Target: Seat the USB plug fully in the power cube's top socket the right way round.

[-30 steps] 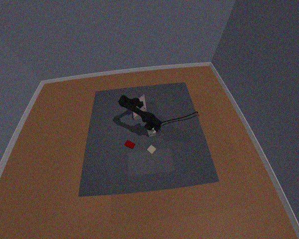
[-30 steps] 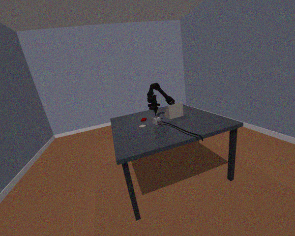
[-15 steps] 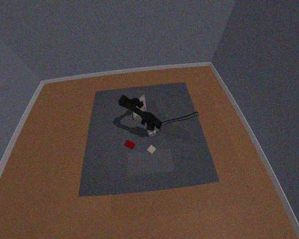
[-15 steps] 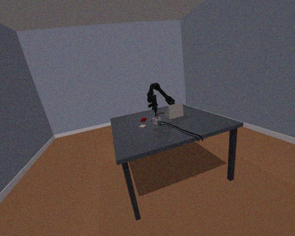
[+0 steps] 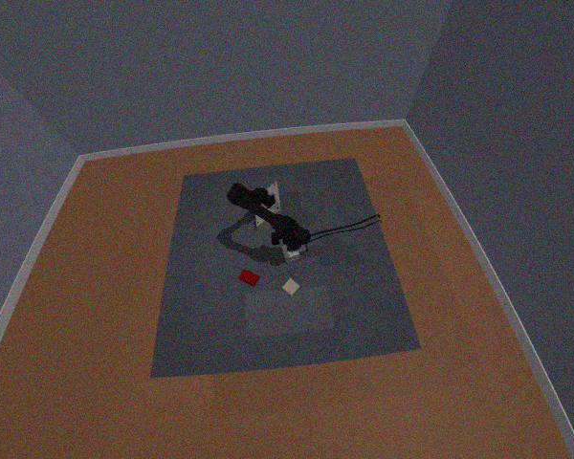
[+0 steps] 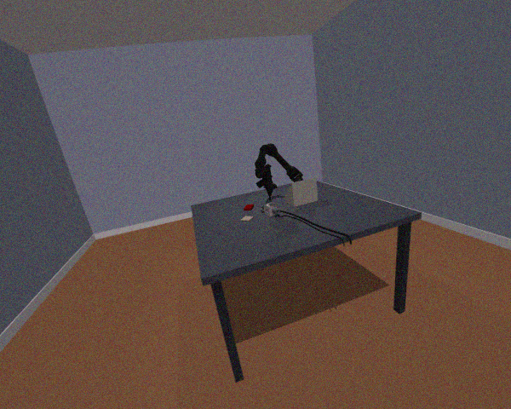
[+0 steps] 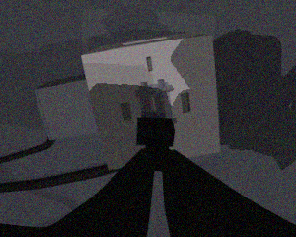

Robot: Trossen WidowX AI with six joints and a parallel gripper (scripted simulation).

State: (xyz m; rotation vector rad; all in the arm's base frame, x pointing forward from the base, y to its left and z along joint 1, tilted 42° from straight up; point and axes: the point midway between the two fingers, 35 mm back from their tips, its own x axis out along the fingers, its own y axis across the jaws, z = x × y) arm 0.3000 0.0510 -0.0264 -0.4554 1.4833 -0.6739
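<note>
The power cube (image 5: 292, 256) (image 6: 271, 210) (image 7: 202, 128) is a pale box on the table. In the wrist view its slotted face looks slanted, with dark slots above, left and right of the middle. My gripper (image 6: 270, 197) (image 7: 156, 160) is shut on the USB plug, whose black body (image 7: 155, 132) shows just past the fingertips, in front of that face. Greyish blurred shapes lie between the plug body and the face; I cannot tell whether the plug is in the socket, how deep, or which way round. In the top view the arm covers the fingertips.
Two black cables (image 5: 343, 229) (image 6: 311, 222) run from the cube past the table edge (image 6: 264, 262). A red block (image 5: 249, 276) (image 6: 248, 206) and a flat cream square (image 5: 291, 286) (image 6: 247, 218) lie nearby. A pale upright panel (image 5: 275, 192) (image 6: 305, 192) stands near the arm's base.
</note>
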